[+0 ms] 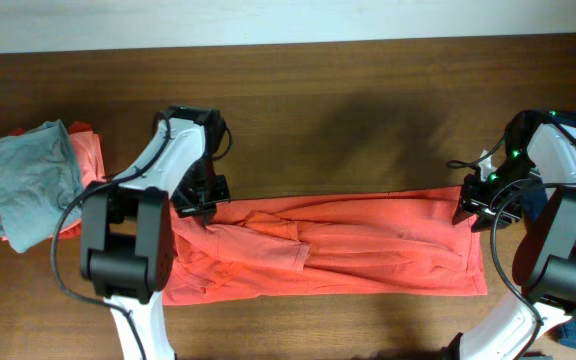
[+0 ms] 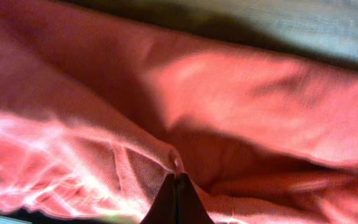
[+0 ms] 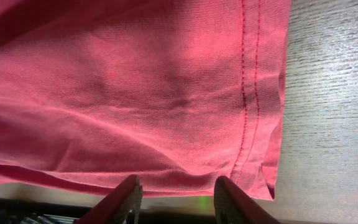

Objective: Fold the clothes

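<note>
The left gripper point(image 2: 176, 183) was clamped on a fold of the T-shirt point(image 2: 241, 93); the right gripper point(image 3: 179, 186) stood half open, empty, the hem at its twelve o'clock.

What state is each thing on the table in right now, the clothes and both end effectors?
orange-red T-shirt: folded lengthwise into a long band, lying on the table, wrinkled in the middle.
left end effector: shut, pinching a fold of the T-shirt.
right end effector: open, at the T-shirt's hemmed corner.
grey shirt: folded, lying on another orange garment at the left.
</note>
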